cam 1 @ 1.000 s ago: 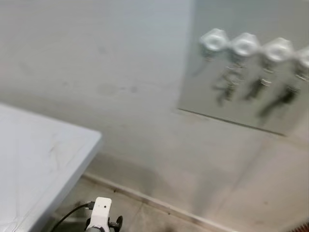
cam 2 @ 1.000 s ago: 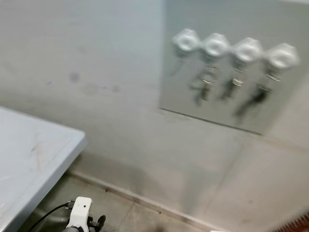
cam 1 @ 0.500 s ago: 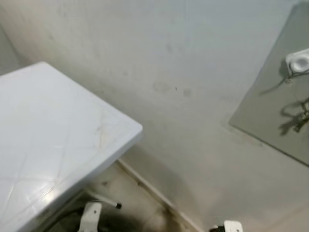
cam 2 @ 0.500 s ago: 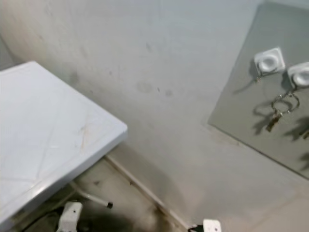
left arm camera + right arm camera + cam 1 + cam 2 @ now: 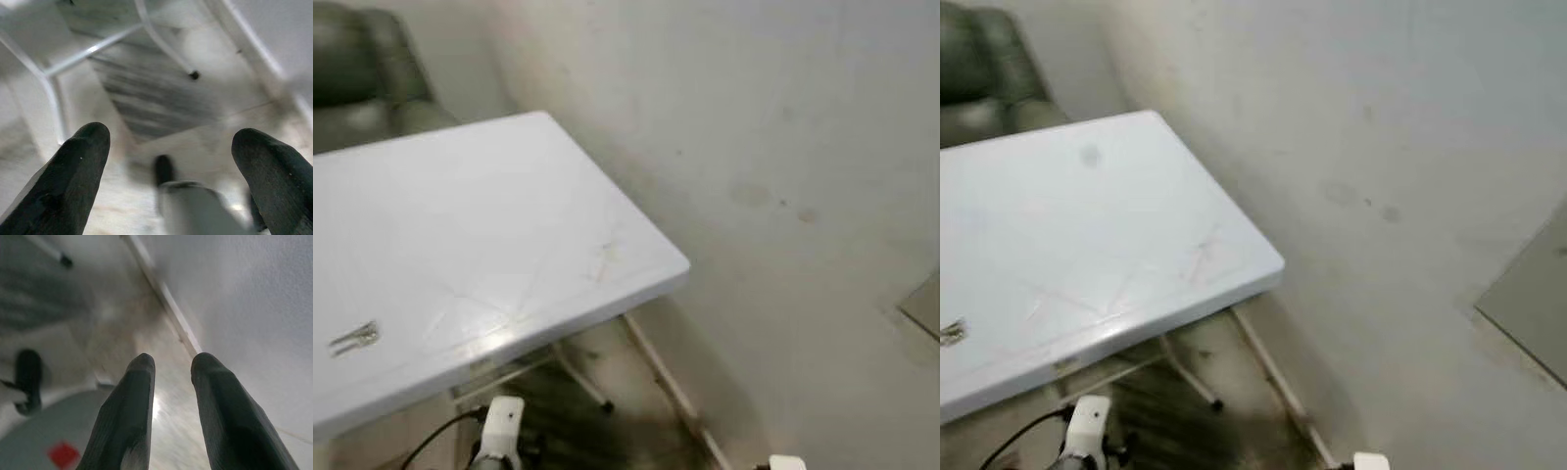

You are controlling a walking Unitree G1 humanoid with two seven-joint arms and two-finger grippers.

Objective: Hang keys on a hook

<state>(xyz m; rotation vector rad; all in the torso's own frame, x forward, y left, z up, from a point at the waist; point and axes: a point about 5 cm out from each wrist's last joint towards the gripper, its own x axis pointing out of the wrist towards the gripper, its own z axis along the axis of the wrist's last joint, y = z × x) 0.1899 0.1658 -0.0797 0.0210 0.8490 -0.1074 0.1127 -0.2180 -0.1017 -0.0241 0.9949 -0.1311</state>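
White table (image 5: 509, 215) (scuffed) beside wall (image 5: 783, 147)

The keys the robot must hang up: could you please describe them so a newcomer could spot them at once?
A white table stands against the pale wall, with a dark chair behind it. The keys lie flat near its front left edge, a small silvery metal bunch, the one item on that white top.
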